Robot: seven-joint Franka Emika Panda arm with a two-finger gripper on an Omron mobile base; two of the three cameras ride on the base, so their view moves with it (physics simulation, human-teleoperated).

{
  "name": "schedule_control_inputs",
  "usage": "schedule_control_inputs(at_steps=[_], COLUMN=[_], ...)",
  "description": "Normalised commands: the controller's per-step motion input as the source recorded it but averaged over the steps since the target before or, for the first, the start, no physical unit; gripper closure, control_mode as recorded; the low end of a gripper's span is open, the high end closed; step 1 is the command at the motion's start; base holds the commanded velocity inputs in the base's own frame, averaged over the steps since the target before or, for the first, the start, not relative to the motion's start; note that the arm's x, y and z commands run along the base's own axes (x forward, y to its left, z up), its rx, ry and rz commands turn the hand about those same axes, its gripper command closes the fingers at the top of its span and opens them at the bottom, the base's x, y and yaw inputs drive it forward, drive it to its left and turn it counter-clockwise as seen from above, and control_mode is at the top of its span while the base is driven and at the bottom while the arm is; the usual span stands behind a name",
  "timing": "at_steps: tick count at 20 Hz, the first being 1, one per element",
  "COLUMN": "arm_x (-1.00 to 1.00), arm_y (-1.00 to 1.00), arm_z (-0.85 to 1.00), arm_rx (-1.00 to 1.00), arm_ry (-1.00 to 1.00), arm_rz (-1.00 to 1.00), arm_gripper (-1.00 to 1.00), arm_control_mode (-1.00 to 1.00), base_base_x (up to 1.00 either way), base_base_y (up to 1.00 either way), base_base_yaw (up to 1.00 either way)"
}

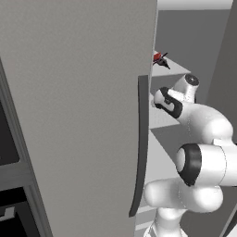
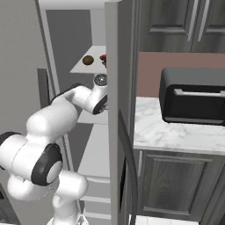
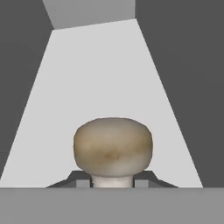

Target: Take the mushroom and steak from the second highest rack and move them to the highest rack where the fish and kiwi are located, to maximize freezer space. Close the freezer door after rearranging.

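between the two dark finger tips (image 3: 113, 181) a tan-beige round-capped mushroom (image 3: 113, 146) is seen, its pale stem flanked closely on both sides, so it appears pinched, cap pointing away from the gripper. beyond it a flat pale-grey shelf panel (image 3: 100, 70) is spread. the long axis is judged along the fingers.

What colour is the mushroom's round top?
The mushroom cap is tan-beige with faint brown smudges, on a paler off-white stem. The hand view shows it best.
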Motion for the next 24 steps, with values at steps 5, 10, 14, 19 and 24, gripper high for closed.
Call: schedule_control_inputs(at_steps=[5,10,14,19,24], arm_x=[-0.93,-0.89,-0.81,-0.55,0.02], arm_y=[0.04,0.08,0.01,0.0,0.02], arm_z=[0.82,0.84,0.85,0.69,0.48], arm_rx=[-0.02,-0.04,-0.01,0.0,0.0], arm_ry=[-0.11,-0.16,-0.16,-0.07,-0.12], arm_rz=[0.01,0.0,0.0,0.0,0.0], arm_gripper=[1.0,1.0,1.0,1.0,1.0], arm_control_mode=[-1.0,-1.0,-1.0,-1.0,-1.0], base_base_x=[0.0,0.0,0.0,0.0,0.0], base_base_y=[0.0,0.0,0.0,0.0,0.0], base_base_yaw=[0.0,0.0,0.0,0.0,0.0])
